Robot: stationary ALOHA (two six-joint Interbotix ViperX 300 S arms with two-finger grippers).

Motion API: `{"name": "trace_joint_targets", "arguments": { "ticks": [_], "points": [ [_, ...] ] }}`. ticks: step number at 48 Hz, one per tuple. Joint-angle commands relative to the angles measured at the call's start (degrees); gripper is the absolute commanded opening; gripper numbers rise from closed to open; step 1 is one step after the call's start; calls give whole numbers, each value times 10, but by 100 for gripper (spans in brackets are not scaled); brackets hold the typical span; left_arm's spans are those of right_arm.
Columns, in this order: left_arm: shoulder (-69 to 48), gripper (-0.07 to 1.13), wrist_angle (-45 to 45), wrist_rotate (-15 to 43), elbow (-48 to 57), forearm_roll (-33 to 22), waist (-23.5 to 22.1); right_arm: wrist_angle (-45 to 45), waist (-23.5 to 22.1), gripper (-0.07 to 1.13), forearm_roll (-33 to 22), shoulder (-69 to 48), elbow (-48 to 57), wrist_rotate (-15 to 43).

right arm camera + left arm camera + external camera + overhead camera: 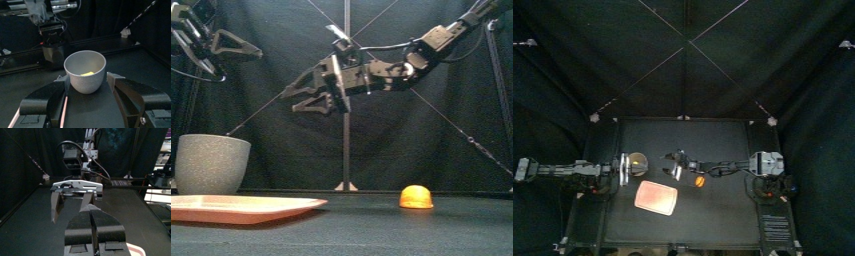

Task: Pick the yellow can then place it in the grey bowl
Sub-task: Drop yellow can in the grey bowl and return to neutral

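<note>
Yellow can [87,74] lies inside the grey bowl [83,86], so the risk we see is a knock: should the right gripper [318,100] dip or swing, a jaw could clip the rim and tip the bowl, spilling it. We place the can below and just ahead of that gripper, whose jaws stand spread and empty (the left gripper [93,214], jaws pressed together, rests at the table's left), with an orange toy [414,197] well apart
</note>
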Motion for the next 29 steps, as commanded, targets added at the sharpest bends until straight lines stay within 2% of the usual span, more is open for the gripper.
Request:
{"name": "trace_joint_targets", "arguments": {
  "ticks": [1,29],
  "points": [
    [3,-1,-4,1,-5,0,2,-37,-3,94,-1,-68,55,2],
    [2,-1,4,-4,32,-15,4,-51,11,94,-10,-203,207,3]
  ]
}}
